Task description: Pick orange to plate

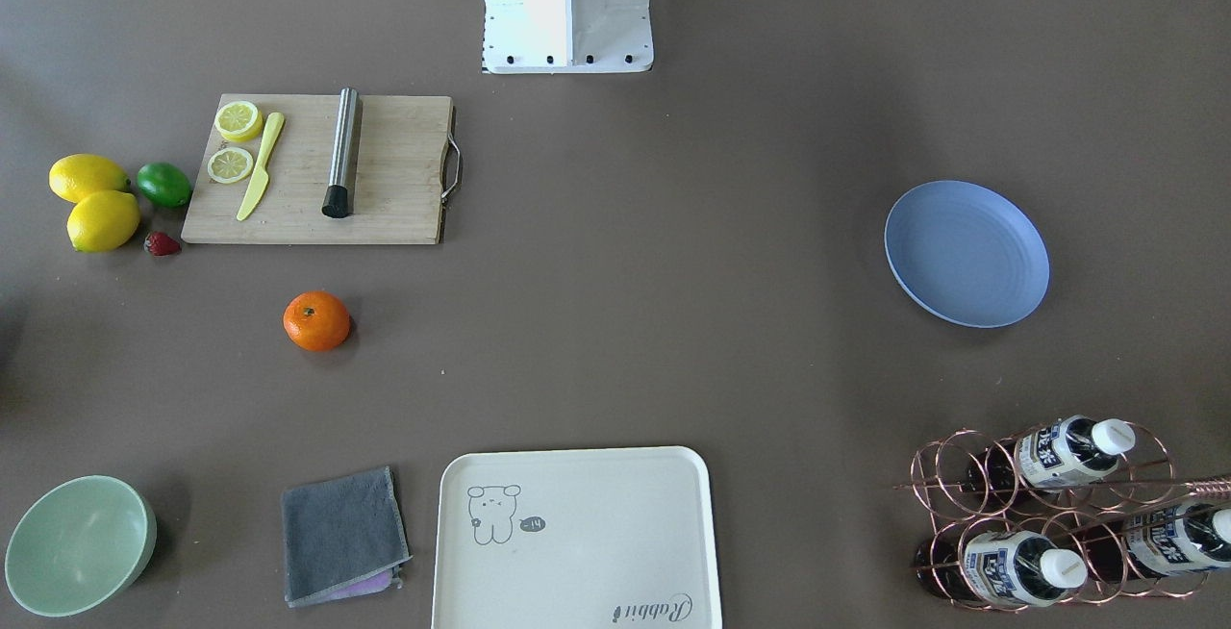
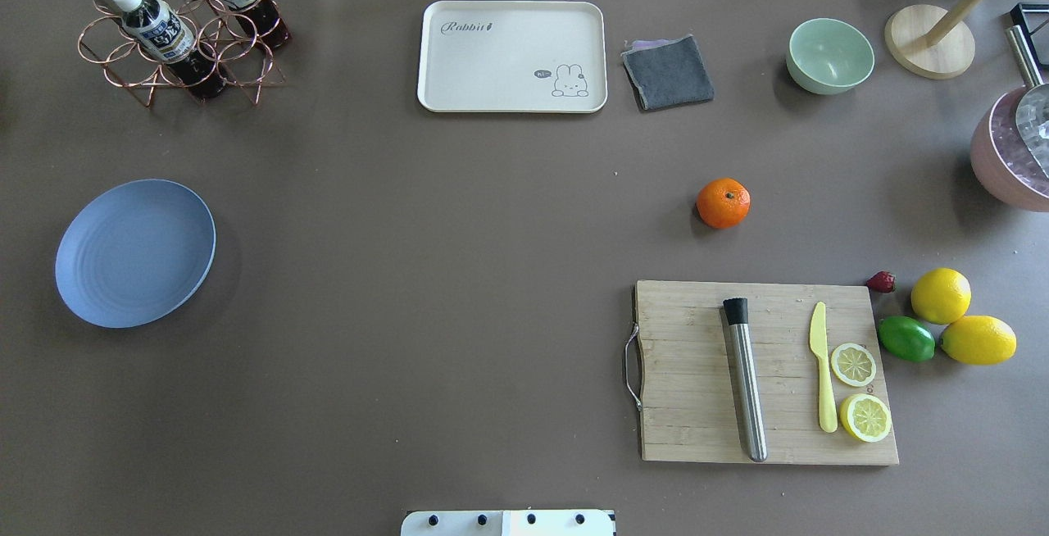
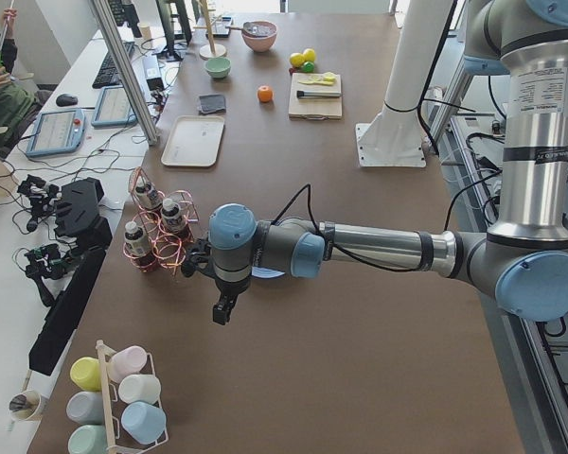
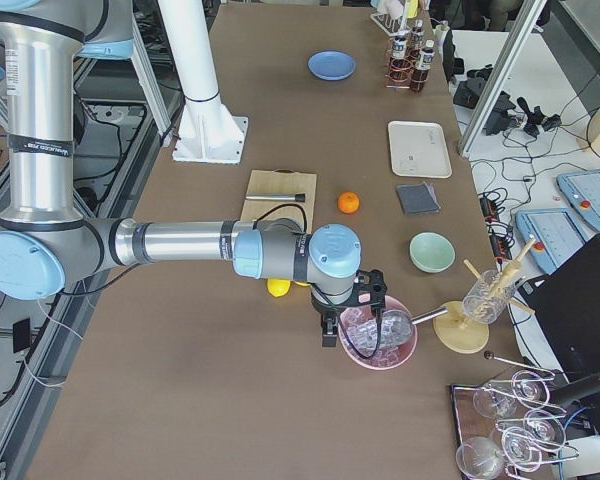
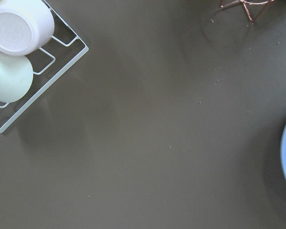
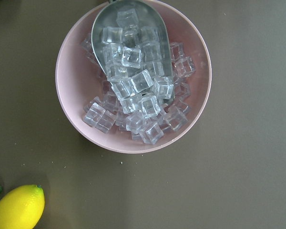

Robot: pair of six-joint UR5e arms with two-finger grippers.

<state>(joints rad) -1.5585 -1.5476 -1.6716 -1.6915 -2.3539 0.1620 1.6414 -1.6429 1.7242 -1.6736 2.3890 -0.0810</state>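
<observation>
The orange [image 2: 723, 202] lies at the plate's [image 2: 135, 252] three o'clock; whether the left gripper [image 3: 222, 313] or right gripper [image 4: 327, 337] is clenched cannot be told

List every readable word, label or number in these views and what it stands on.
"Rabbit": cream tray, in cursive.
Speech bubble by the tray's rabbit drawing: too small to read.
Bottle labels in the copper rack: too blurred to read.
Labels on left arm and right arm: too small.
</observation>
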